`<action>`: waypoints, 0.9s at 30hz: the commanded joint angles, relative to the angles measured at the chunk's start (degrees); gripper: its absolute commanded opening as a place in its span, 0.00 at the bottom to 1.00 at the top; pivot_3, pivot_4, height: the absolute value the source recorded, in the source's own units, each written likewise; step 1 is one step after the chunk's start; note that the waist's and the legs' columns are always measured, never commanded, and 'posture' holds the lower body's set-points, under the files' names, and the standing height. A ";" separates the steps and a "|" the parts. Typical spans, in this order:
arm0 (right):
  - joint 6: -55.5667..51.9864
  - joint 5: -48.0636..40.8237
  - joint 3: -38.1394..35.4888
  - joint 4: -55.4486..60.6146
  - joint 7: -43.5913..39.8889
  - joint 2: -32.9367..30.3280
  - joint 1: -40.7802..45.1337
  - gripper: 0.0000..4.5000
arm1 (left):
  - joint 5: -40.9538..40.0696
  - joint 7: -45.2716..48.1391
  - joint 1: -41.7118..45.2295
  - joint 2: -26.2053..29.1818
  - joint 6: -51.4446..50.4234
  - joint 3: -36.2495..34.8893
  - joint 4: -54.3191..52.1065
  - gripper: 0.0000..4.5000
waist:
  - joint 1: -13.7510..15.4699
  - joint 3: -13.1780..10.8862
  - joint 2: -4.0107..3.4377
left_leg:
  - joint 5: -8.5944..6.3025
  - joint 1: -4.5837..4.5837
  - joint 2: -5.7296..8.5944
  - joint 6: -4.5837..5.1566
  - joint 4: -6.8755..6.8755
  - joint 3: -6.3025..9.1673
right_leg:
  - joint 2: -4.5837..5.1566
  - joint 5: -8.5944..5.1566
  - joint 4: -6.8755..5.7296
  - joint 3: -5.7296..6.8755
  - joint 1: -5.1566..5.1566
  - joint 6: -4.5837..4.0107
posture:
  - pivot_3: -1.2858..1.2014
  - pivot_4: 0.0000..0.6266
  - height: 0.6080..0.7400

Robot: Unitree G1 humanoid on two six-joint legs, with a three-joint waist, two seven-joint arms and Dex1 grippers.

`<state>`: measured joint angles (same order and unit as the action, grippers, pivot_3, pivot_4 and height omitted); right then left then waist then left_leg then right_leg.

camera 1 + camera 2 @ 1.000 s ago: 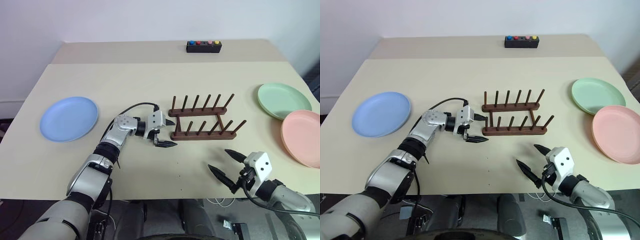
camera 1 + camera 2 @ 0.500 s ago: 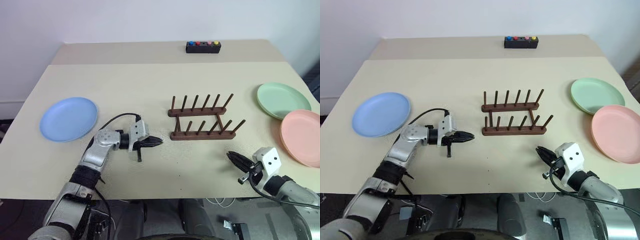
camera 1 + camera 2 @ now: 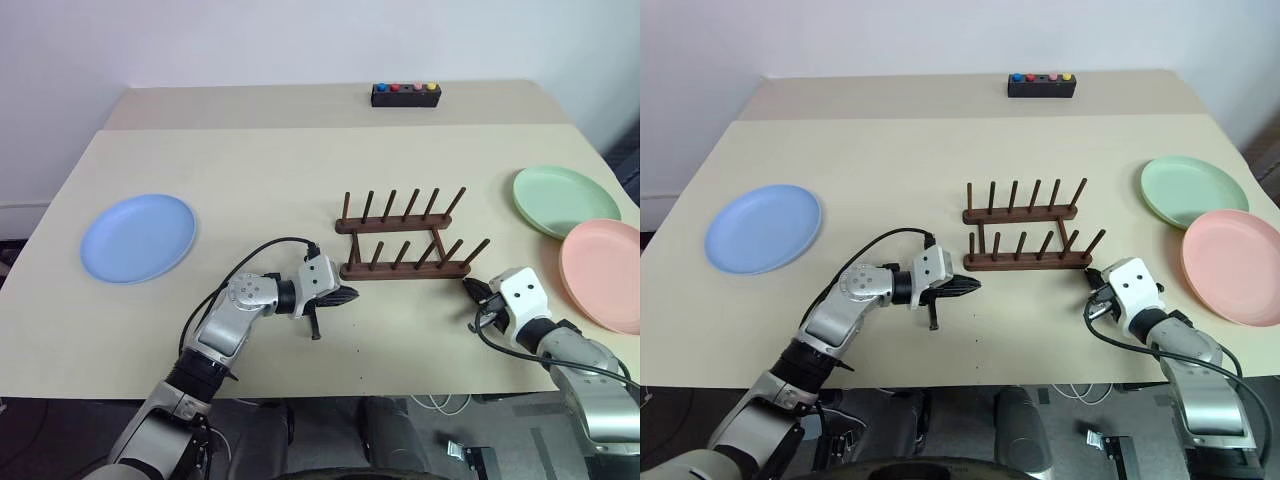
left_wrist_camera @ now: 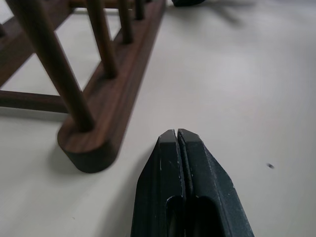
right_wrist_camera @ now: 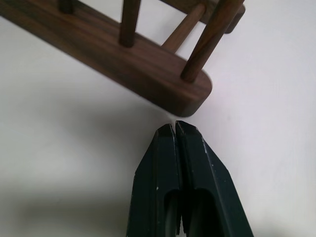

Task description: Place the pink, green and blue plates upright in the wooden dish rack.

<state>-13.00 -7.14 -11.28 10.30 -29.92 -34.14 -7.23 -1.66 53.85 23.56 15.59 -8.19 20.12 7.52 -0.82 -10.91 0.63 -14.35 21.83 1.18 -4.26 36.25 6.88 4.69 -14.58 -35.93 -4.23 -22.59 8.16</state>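
The wooden dish rack point(image 3: 405, 243) stands empty at the table's middle. The blue plate point(image 3: 138, 237) lies flat at the left. At the right the green plate point(image 3: 565, 200) lies flat, and the pink plate point(image 3: 605, 273) lies just in front of it. My left gripper point(image 3: 349, 297) is shut and empty, low over the table just off the near bar's left end point(image 4: 89, 148). Off that bar's right end point(image 5: 190, 96), my right gripper point(image 3: 470, 290) is also shut with nothing in it.
A black box with coloured buttons point(image 3: 406, 94) sits at the table's far edge. Bare tabletop lies between the blue plate and the rack, and behind the rack.
Both grippers have shut. The left gripper drew back from the rack and then returned to the near bar's left end. The right gripper moved from the front edge up to that bar's right end.
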 commanded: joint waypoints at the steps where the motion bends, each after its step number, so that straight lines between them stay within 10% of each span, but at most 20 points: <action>1: 0.47 1.51 1.09 -1.66 1.00 0.32 1.90 0.01 | 1.27 -2.42 1.51 -0.66 0.67 0.23 1.05 0.00 | -0.03 0.00 0.00 | 0.00 -0.05 0.00 0.00 0.00 0.00 | 0.00 0.00 0.00 0.00 0.04 0.00 | 0.52 0.24 1.00; 27: 5.59 5.01 5.31 -9.39 2.30 2.15 10.72 0.01 | 3.98 -10.92 6.42 -1.29 7.57 -1.93 11.44 0.00 | -0.27 0.00 0.01 | 0.00 -0.31 0.00 0.00 -0.07 -0.03 | 0.00 0.00 -0.01 -0.02 0.22 0.01 | 0.52 0.24 1.00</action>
<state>-8.03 -2.34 -5.93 0.20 -27.87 -32.33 3.70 1.95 43.57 29.59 13.85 -0.73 19.29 18.51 -1.09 -10.92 0.64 -14.35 21.51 1.18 -4.26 36.18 6.85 4.68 -14.58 -35.94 -4.25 -22.37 8.17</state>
